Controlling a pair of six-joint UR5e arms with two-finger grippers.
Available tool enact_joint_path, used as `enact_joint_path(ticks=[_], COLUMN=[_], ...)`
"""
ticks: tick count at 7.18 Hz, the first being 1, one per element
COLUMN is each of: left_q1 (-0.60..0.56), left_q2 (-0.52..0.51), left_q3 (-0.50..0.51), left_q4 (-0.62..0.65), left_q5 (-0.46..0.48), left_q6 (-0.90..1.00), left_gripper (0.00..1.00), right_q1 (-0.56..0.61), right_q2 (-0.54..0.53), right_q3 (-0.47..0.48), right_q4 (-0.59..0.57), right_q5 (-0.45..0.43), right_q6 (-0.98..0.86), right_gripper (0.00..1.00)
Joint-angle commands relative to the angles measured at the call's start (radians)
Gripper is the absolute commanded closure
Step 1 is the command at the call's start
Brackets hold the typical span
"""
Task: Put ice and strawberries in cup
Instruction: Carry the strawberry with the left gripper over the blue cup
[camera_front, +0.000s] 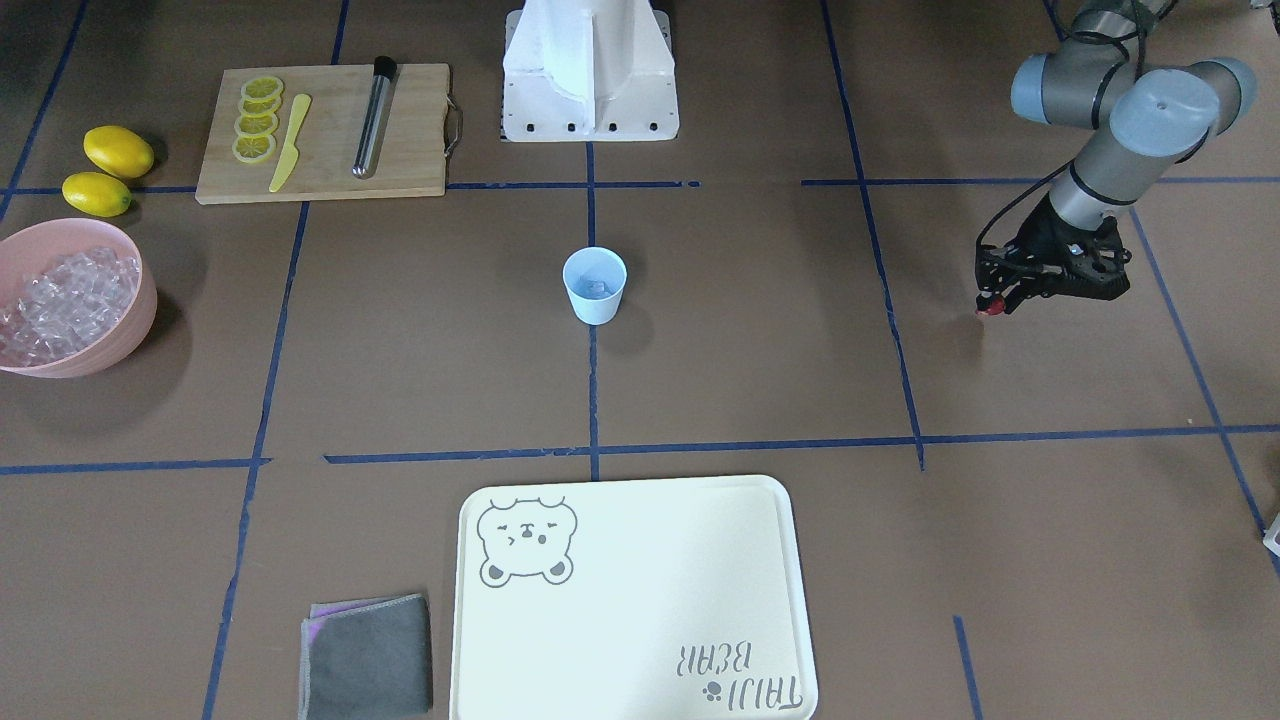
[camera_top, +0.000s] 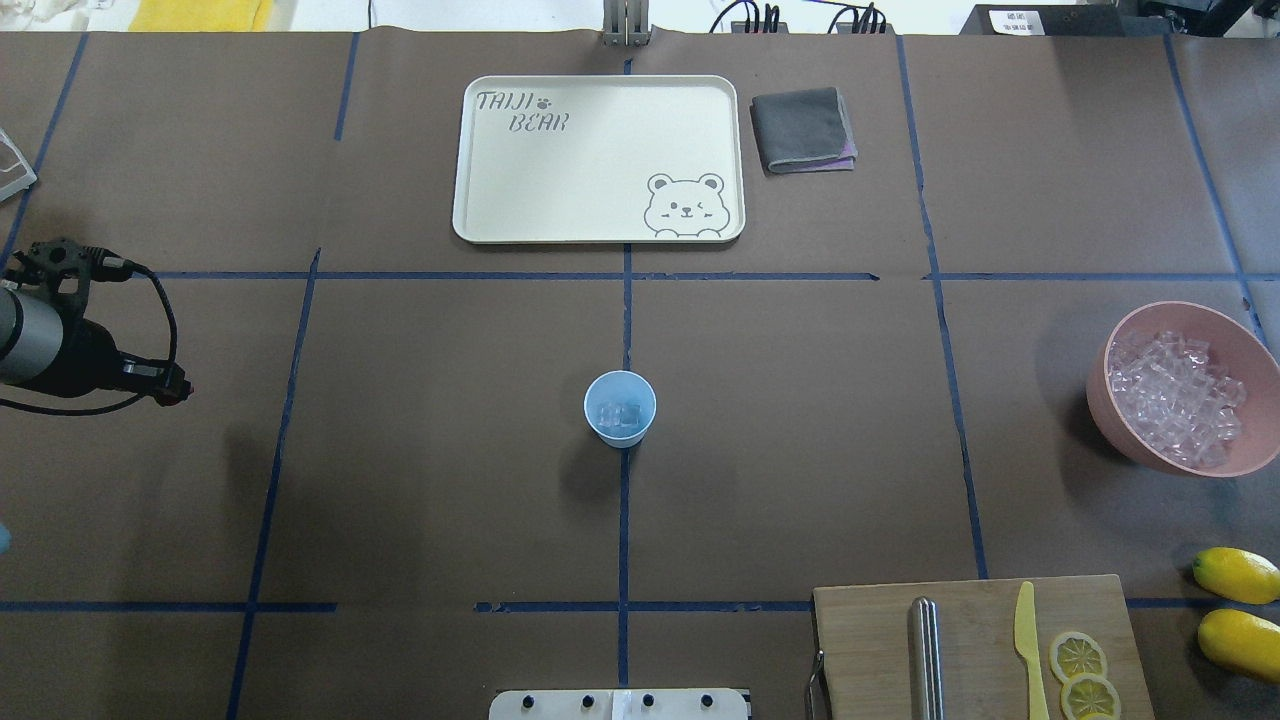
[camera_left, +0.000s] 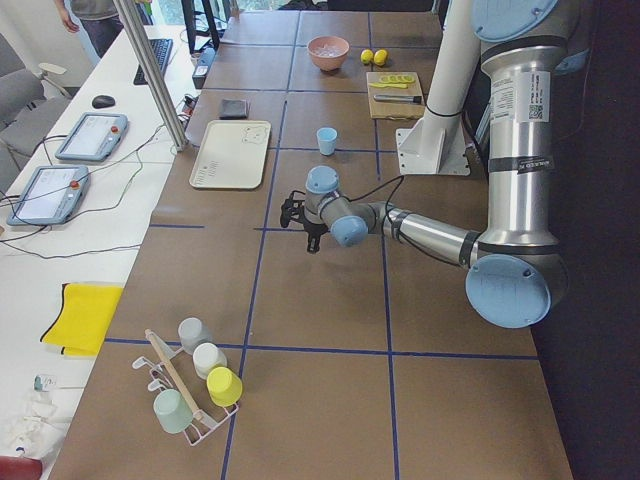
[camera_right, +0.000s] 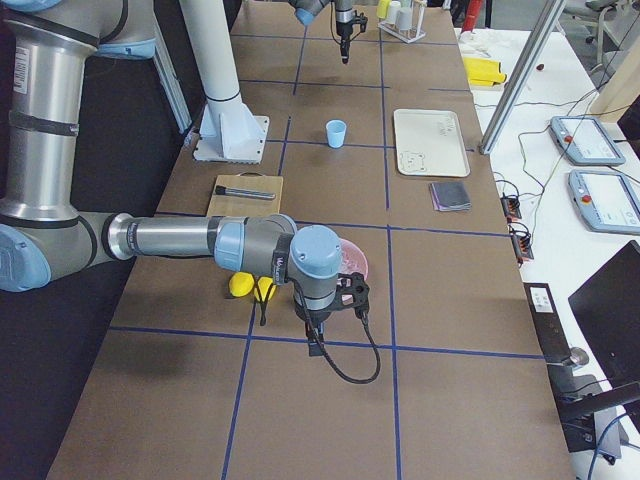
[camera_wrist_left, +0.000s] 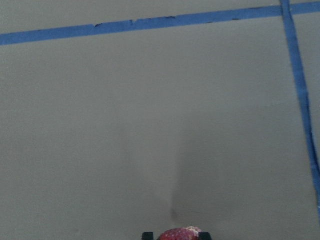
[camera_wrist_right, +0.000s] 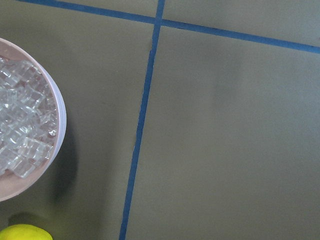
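Far from the cup (camera_front: 594, 285), the left claw (camera_front: 994, 304) pinches the strawberry (camera_wrist_left: 181, 234); right claw (camera_right: 315, 349), I cannot tell.

The near arm's right pincer (camera_right: 314, 340) points down over the tabletop (camera_right: 450, 400), its wrist partly hiding a pink bowl (camera_right: 354, 262). Two lemons (camera_right: 240, 286) lie just left. Farther off sit a cutting board (camera_right: 245, 195), the cup (camera_right: 336, 132), a tray (camera_right: 430, 142) and a grey cloth (camera_right: 450, 195).
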Motion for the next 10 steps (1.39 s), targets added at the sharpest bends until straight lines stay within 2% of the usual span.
enact_joint_path(ticks=[1, 2, 4, 5, 7, 9, 10], left_q1=[0.000, 0.003, 0.052, 0.111, 0.193, 0.277, 0.285], left_q2=[-0.130, -0.232, -0.476, -0.535, -0.625, -0.771, -0.849], left_q3=[-0.166, -0.203, -0.206, -0.200, -0.151, -0.003, 0.083], left_q4=[0.316, 0.465, 0.734, 0.761, 0.759, 0.756, 0.749], left_q5=[0.003, 0.005, 0.012, 0.058, 0.119, 0.205, 0.212], left_q6=[-0.001, -0.004, -0.023, -0.115, -0.232, -0.347, -0.389], left_gripper=[1.00, 1.00, 1.00, 1.00, 1.00, 1.00, 1.00], right_q1=[0.002, 0.009, 0.031, 0.032, 0.032, 0.032, 0.032], right_q2=[0.000, -0.006, -0.026, -0.043, -0.041, -0.038, -0.038], right_q3=[-0.001, -0.001, -0.001, -0.004, -0.006, -0.006, -0.006], right_q4=[0.000, 0.000, 0.027, 0.087, 0.090, 0.090, 0.092], right_q5=[0.000, -0.002, -0.006, -0.006, -0.006, -0.005, -0.005], right_q6=[-0.002, -0.003, -0.021, -0.015, 0.000, 0.017, 0.021], right_gripper=[0.00, 0.00, 0.00, 0.00, 0.00, 0.00, 0.00])
